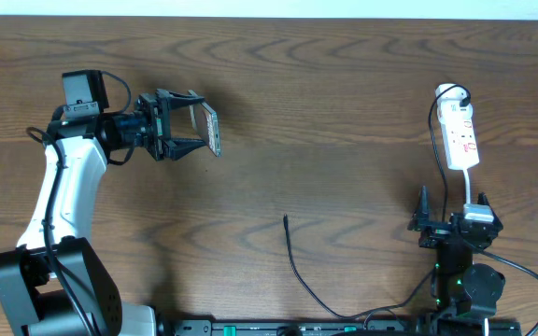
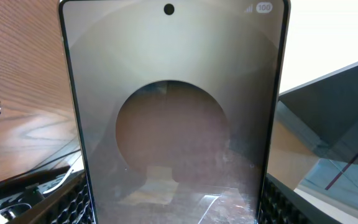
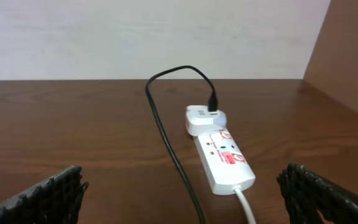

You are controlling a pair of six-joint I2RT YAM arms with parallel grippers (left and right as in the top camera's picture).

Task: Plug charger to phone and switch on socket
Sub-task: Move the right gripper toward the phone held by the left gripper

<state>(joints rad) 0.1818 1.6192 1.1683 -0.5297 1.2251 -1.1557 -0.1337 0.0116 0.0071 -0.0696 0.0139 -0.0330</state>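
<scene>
1. Left claw (image 1: pixel 197 124): my fingers are closed on the long edges of the phone (image 1: pixel 211 129), which is held upright above the table's (image 1: pixel 344 84) far left. Its screen faces my wrist camera (the display fills about the middle half of that view).
2. Right claw (image 1: pixel 453 210): my fingers are spread wide and hold nothing, at the near right, facing the socket (image 1: pixel 460 135).
3. Socket: it lies flat at the far right with a white adapter (image 3: pixel 202 118) plugged into its far end. Its white lead runs toward my right claw.
4. Charger (image 1: pixel 292 257): its plug tip lies loose at the table's near centre, well apart from the phone. A black cable also leaves the adapter.
</scene>
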